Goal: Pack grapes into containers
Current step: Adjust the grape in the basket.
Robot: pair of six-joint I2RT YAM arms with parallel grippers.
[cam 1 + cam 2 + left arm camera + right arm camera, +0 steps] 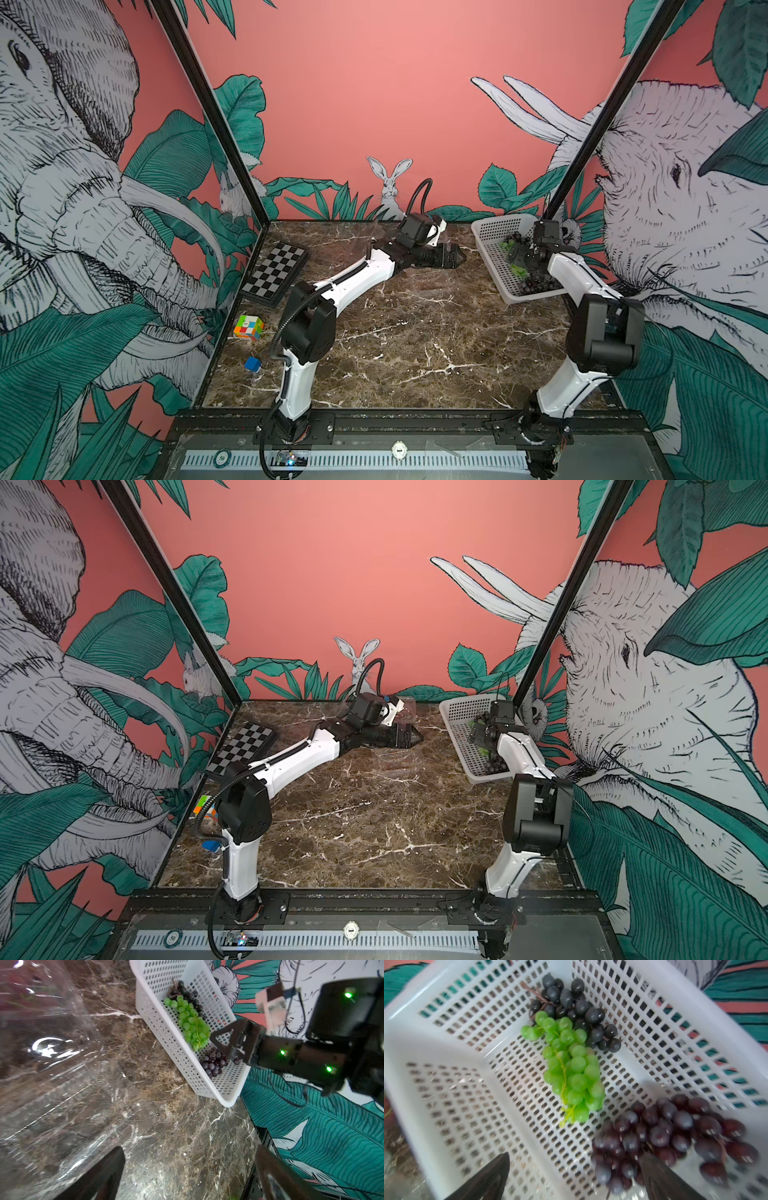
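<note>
Elbows are bending on both of your arms. Your left arm is stretching low across the brown marble surface [415, 353], forearm lying nearly level. Its left claw [456, 257] is pointing toward the white perforated plastic basket [494, 227], released wide and gripping nothing. A clear plastic clamshell container [62, 1095] is sitting on the surface close by that claw, apart from the basket. Your right arm is rising steeply from its base, folding at the elbow and dipping its right claw [575, 1176] into the basket. That claw is also spread and empty, one finger close against the red-purple grape bunch [664, 1136] at the near end. The bright green grape bunch [571, 1076] is lying mid-basket, touching the dark black grape bunch [575, 1012] beyond it.
</note>
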